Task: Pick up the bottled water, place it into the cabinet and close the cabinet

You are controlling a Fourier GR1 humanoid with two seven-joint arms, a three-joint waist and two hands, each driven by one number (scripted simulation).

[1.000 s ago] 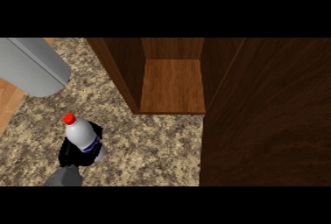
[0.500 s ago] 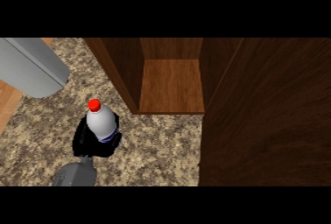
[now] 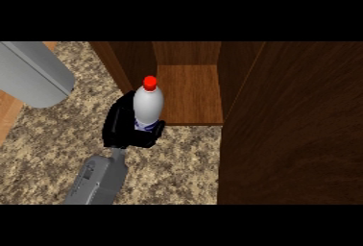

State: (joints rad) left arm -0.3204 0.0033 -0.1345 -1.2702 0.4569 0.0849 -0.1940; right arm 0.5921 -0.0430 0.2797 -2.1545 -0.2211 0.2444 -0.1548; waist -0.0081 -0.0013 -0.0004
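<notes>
A speckled granite table (image 3: 50, 158) ran beneath the robot's view, with a dark wooden cabinet (image 3: 297, 125) rising at the right and its open compartment showing a lighter wooden shelf (image 3: 191, 96) just beyond the table's edge. A grey rounded object (image 3: 32, 72), which could not be identified, sat at the upper left. Only one forearm entered from the lower edge, left of centre; its placement suggested the left hand (image 3: 127, 126), though the single view left that a judgement, and the right hand was nowhere in sight. The black fingers were curled round the lower body of the bottled water (image 3: 149, 105), which stood upright in the grasp, its red cap (image 3: 150, 82) topmost and its white body with a dark label band showing above the fingers. The bottle appeared to be raised off the table, though the steep angle made the height hard to read. It hovered at the front left corner of the shelf, beside the cabinet's left wall (image 3: 124, 67), with the open compartment lying ahead and to the right of the hand. The bottle's long axis was vertical, so the coming move seemingly called for carrying it forward and slightly right, keeping clear of that wall. The cabinet door could not be clearly made out; the broad dark panel at the right may have been it.
</notes>
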